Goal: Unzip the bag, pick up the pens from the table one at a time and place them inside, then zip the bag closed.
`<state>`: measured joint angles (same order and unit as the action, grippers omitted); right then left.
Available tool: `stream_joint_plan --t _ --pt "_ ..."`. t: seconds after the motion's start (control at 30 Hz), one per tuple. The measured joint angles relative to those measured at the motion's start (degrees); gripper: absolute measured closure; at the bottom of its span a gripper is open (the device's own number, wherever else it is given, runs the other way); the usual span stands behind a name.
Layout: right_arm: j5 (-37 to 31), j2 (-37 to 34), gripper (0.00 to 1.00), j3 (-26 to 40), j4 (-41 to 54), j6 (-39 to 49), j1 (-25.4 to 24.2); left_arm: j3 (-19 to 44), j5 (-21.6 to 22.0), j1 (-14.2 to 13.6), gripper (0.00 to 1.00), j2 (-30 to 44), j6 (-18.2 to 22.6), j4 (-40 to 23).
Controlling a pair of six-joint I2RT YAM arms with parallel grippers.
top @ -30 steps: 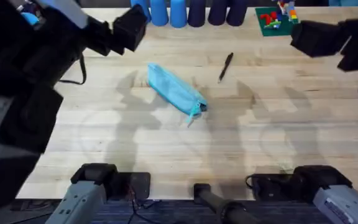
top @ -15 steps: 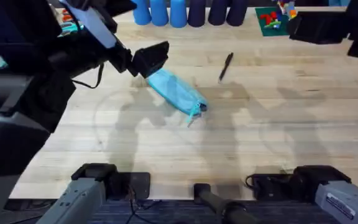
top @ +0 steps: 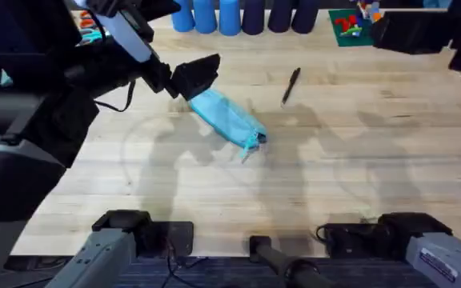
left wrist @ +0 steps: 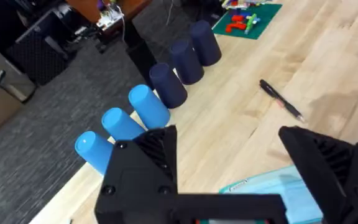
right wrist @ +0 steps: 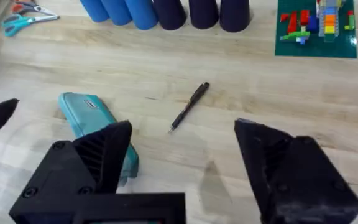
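The light-blue bag (top: 229,118) lies slanted in the middle of the table (top: 334,176), its zipper pull at the near right end. One slim black pen (top: 290,86) lies to its right, a little farther back. My left gripper (top: 197,77) hovers open high over the bag's far left end. In the left wrist view, the bag (left wrist: 272,191) shows low between the spread fingers (left wrist: 151,155), with the pen (left wrist: 281,102) beyond. My right gripper (top: 386,36) is open, high at the back right. Its wrist view looks down on the bag (right wrist: 82,111) and pen (right wrist: 189,107).
A row of light and dark blue cups (top: 230,16) lines the far edge. A green plate with toy bricks (top: 350,24) sits at the back right. Scissors (right wrist: 27,18) lie at the back left. Bare wood stretches in front of the bag.
The left arm has swung right and down, bringing its gripper high over the bag's far left end. The right gripper rose slightly toward the back. Bag and pen have not moved.
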<state>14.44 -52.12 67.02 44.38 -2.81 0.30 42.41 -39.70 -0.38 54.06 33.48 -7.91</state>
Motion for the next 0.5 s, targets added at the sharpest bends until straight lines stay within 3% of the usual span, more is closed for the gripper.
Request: stream_joint_plan --t 0.17,0.33,0.5 --pt "0.0 0.0 0.005 0.0 -1.4 0.1 0.0 0.2 -0.8 1.3 0.01 0.5 0.2 0.0" --pt "0.0 0.0 0.005 0.0 -3.0 0.3 0.0 3.4 -5.4 4.8 0.01 5.0 1.3 -1.1" --pt "0.0 -0.3 0.005 0.0 -3.3 0.3 0.0 11.5 -11.8 9.3 0.009 12.3 5.7 -9.6"
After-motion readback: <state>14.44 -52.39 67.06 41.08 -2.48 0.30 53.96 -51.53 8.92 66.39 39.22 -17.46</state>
